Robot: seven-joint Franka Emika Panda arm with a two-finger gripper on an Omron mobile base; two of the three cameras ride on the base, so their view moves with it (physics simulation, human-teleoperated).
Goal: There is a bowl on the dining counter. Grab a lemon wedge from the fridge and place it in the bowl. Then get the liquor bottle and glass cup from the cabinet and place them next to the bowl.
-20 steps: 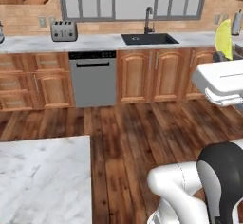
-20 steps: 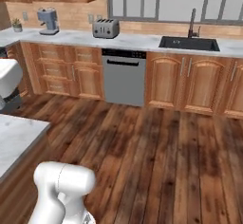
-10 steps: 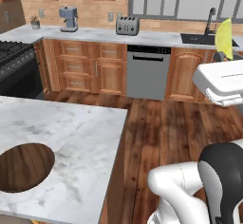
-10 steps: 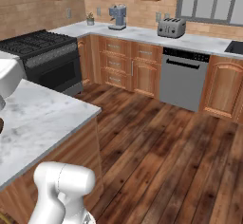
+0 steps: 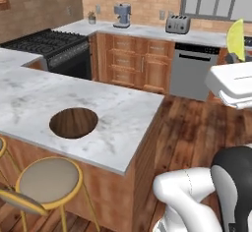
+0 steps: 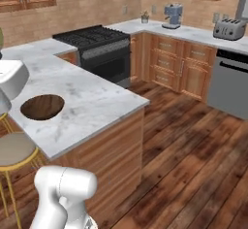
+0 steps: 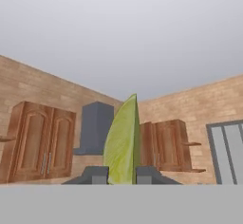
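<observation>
My gripper (image 7: 122, 174) is shut on a yellow-green lemon wedge (image 7: 123, 140), which stands upright between the two fingers. In the left base view the lemon wedge (image 5: 236, 38) rises above the white hand at the right edge, with the gripper (image 5: 239, 56) pointing upward. The dark brown bowl (image 5: 74, 122) lies on the marble dining counter (image 5: 118, 110), well left of and below the hand. From the other side, the bowl (image 6: 42, 106) sits near the dining counter's (image 6: 92, 94) left end. The fridge, liquor bottle and glass cup are out of view.
A black stove (image 5: 54, 43) adjoins the counter's far end. A coffee machine (image 5: 121, 15) and toaster (image 5: 177, 24) stand on the back worktop above a grey dishwasher (image 5: 194, 71). Gold-legged stools (image 5: 47, 179) stand before the counter. Wall cabinets (image 7: 40, 142) and a grey hood (image 7: 96, 126) line the brick wall.
The whole picture has swung: the base has turned, bringing the dining counter, bowl, stove and stools into view. The lemon wedge stays in the shut gripper.
</observation>
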